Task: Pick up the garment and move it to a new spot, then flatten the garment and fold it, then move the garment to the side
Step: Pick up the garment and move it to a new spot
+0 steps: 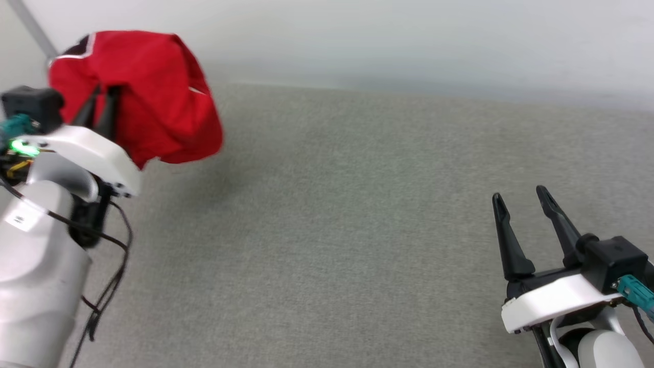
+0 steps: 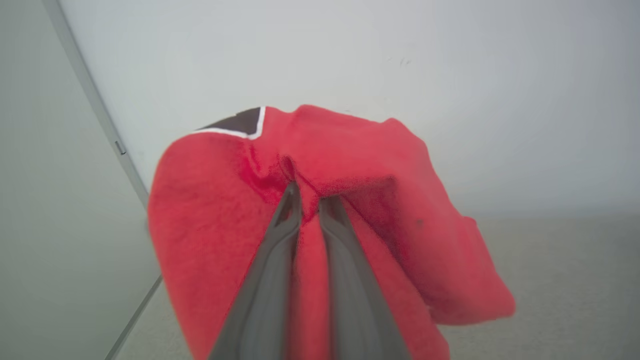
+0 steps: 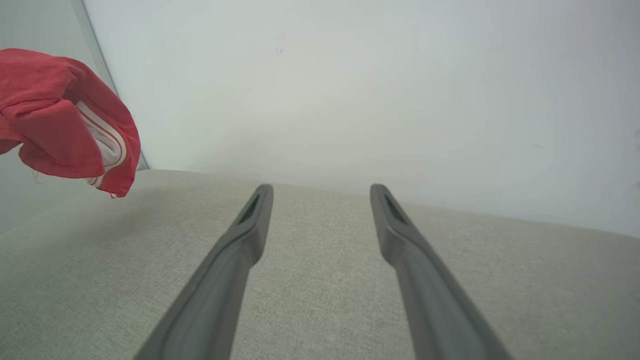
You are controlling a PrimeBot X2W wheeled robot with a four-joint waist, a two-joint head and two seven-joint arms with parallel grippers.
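Garment (image 1: pixel 163 102) aloft at far left; pick-up-and-move step in hand.
We see the left hand (image 1: pixel 106 99) clamped on a pinch of the red fabric, its fingers (image 2: pixel 280 240) nearly together. The bunched shirt hangs clear above the far left part of the grey tabletop (image 1: pixel 357 230), close to the pale wall (image 1: pixel 409 36). A black white-edged patch and some striped trim show in the folds. The right hand (image 1: pixel 518 194) hovers high at near right, apart and empty, well away from the cloth. We judge this to be the carry to a new spot, with flattening and folding not yet begun. The next move, as we read it, calls for lowering the bundle onto open tabletop nearer the centre and releasing it gently, so it does not land wadded. Thin fabric will likely need both hands to spread. Count: one garment, two hands, one tabletop.
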